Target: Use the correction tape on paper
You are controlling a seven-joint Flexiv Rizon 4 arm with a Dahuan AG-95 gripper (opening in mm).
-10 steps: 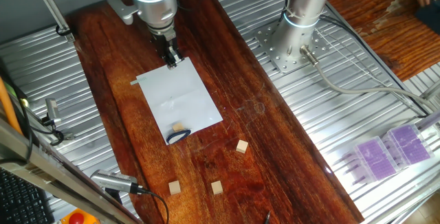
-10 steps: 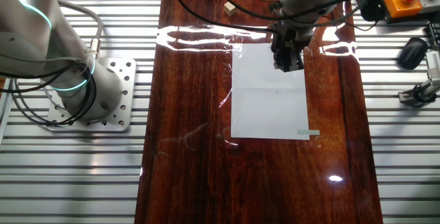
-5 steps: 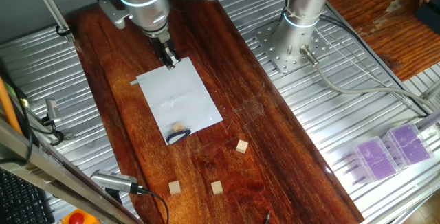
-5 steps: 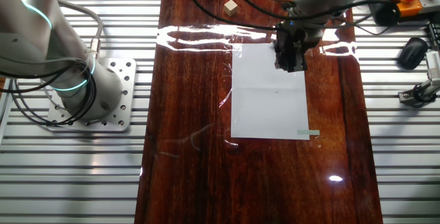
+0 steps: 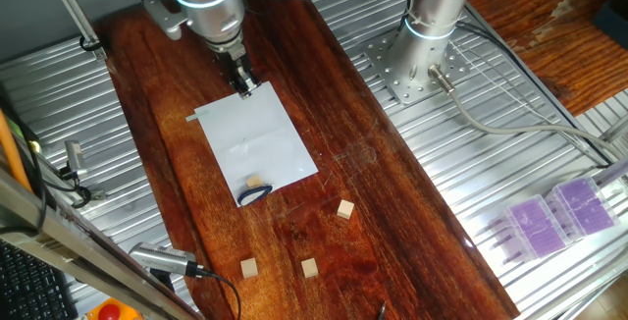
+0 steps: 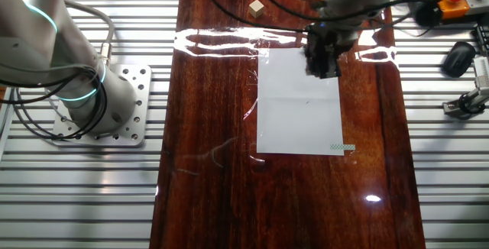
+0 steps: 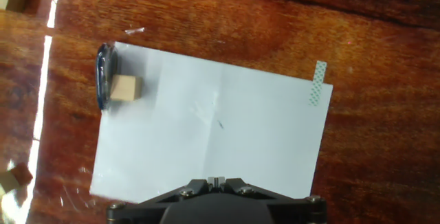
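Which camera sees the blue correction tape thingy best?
The hand view: the correction tape lies whole at the paper edge, beside a cube. One fixed view shows it small; in the other it's hidden behind the arm.

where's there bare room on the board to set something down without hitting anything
Free: the dark wooden board right of the paper, toward the arm's base plate. The paper's middle is bare too. Crowded: the paper's near end, where the correction tape lies beside a cube, with three loose cubes beyond.
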